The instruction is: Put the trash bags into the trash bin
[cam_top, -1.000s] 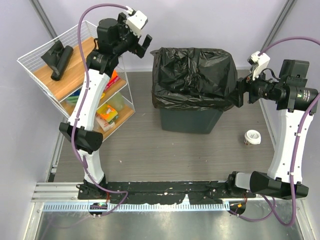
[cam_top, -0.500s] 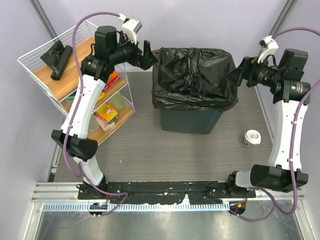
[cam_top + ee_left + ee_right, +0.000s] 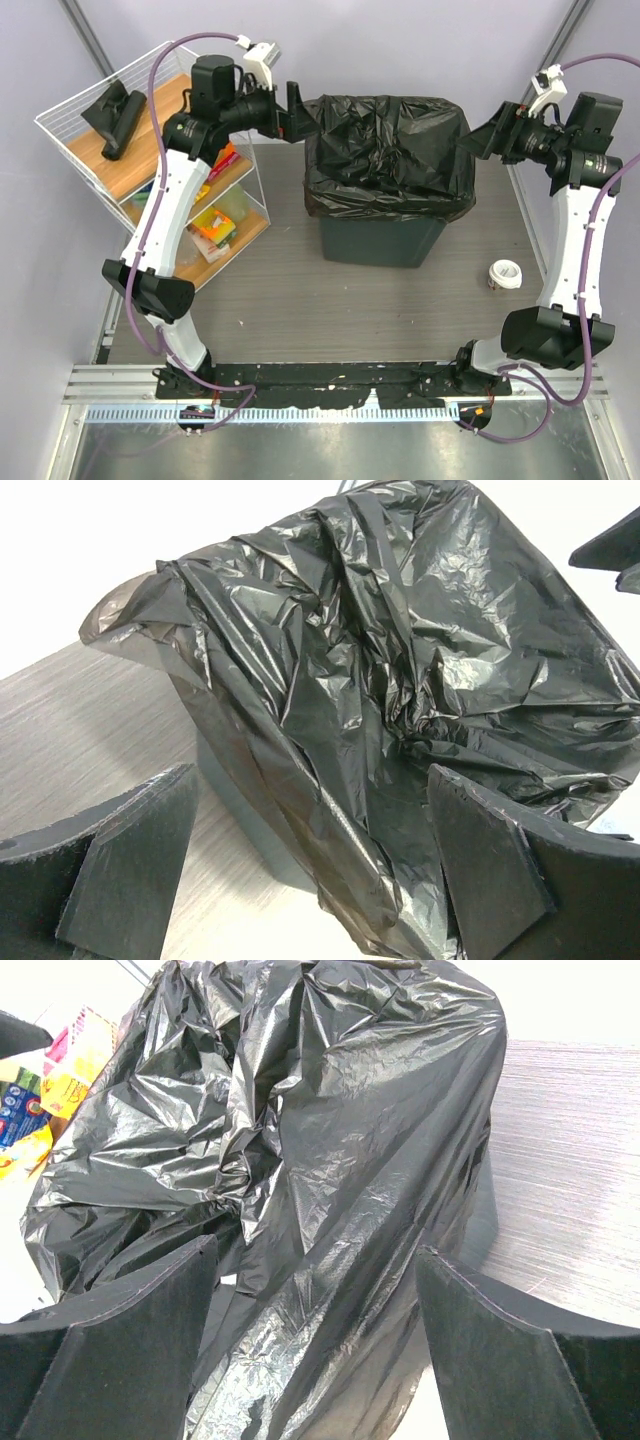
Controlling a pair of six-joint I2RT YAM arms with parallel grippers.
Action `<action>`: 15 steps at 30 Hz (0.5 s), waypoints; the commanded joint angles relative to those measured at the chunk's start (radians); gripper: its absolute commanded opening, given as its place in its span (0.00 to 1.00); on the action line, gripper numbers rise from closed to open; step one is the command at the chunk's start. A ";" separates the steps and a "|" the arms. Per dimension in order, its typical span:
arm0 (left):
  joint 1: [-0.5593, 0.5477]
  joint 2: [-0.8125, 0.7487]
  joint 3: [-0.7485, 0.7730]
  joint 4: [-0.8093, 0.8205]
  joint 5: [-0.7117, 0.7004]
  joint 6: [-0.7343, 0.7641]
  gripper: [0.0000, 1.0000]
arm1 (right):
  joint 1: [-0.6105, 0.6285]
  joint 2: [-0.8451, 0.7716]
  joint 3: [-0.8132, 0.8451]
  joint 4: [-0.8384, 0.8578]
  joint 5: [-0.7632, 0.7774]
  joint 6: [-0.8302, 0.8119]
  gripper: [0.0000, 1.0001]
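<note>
The trash bag (image 3: 388, 150) is already sitting in the trash bin (image 3: 380, 245). Its glossy black mouth is folded out over the rim on every side and hangs partway down the walls, while the middle is creased and sinks down into the hollow. My left gripper (image 3: 300, 112) hangs at the bin's left rim with its jaws spread wide. In its own camera the draped plastic lies ahead between the fingers (image 3: 130, 875), and nothing is pinched. My right gripper (image 3: 480, 137) mirrors it at the right rim, also spread and holding nothing, with the bag's side fold running down between its pads (image 3: 490, 1355). I judge this to be the lining step, nearly done: the sack is on and I am either checking it or about to tidy it. Next I would need to close on a fold at each side and draw the hem lower so it grips the rim. The film is thin and slippery, so a hard tug could pull the opposite edge off. Farther out, a black roll of bags (image 3: 118, 122) lies on the top shelf of the wire rack (image 3: 60, 125), with snack packets (image 3: 213, 226) on the shelves below. A small white roll (image 3: 505, 274) sits on the table (image 3: 290, 290) to the bin's right.
</note>
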 commanded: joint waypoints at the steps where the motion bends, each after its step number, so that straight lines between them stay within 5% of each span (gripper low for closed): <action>1: -0.041 -0.033 0.032 -0.043 -0.065 0.041 1.00 | -0.014 0.010 0.009 0.071 -0.049 0.034 0.84; 9: -0.102 -0.094 -0.034 -0.052 -0.264 0.146 1.00 | -0.020 0.018 -0.011 0.080 -0.034 0.020 0.84; 15: -0.113 -0.189 -0.159 -0.026 -0.284 0.169 1.00 | -0.028 0.010 -0.016 0.069 -0.026 -0.004 0.84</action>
